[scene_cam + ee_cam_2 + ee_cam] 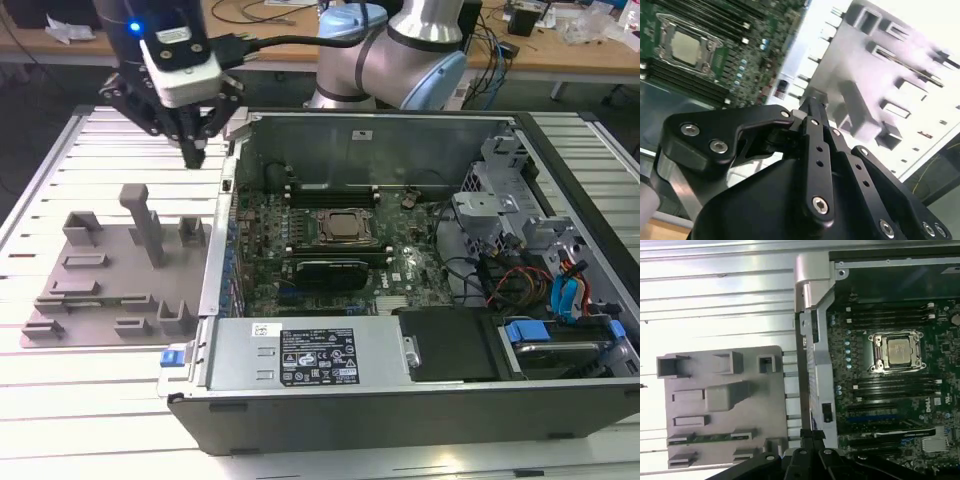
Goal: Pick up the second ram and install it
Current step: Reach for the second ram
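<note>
The second ram (pixel 710 437) is a thin dark stick lying in a long slot of the grey holder plate (pixel 725 395), near the plate's front row. In the second wrist view the second ram (pixel 910 63) is a narrow line across the plate. My gripper (pixel 194 152) hangs above the table between the holder plate (pixel 110 275) and the open computer case (pixel 400 260), near the case's far corner on the exterior view's left. Its fingers (pixel 812 107) are shut together with nothing between them. The gripper (pixel 807 437) is well apart from the stick.
The motherboard (pixel 890 390) lies in the case with the CPU socket (pixel 343 227) in the middle and memory slots (pixel 890 315) on both sides. A black finned block (pixel 325 271) sits in front of the socket. Grey holder blocks (pixel 145 222) stand up from the plate. Cables and drive cages (pixel 540 270) crowd the case's right.
</note>
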You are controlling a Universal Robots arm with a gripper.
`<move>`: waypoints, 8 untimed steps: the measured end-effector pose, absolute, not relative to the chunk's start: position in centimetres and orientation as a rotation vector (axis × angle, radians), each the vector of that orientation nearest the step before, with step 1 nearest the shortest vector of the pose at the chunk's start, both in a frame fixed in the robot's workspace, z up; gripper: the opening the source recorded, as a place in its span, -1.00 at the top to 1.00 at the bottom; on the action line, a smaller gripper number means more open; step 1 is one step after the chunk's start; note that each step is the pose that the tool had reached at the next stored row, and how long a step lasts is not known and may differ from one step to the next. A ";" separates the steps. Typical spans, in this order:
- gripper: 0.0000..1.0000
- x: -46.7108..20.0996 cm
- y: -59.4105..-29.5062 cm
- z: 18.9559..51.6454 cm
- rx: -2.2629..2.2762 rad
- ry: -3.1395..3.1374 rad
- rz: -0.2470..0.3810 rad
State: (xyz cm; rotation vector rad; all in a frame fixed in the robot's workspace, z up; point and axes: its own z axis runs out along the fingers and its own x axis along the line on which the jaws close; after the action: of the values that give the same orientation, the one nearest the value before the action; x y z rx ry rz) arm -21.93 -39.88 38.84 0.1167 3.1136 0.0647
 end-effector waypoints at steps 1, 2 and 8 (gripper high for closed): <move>0.84 -22.4 -39.9 38.8 0.116 3.114 0.065; 0.84 -22.8 -39.9 38.8 0.116 3.114 0.065; 0.84 -27.9 -39.9 38.6 0.117 3.114 0.064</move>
State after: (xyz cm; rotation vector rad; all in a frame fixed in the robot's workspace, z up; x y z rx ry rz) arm -27.90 -39.88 38.61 0.1167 3.1135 0.0641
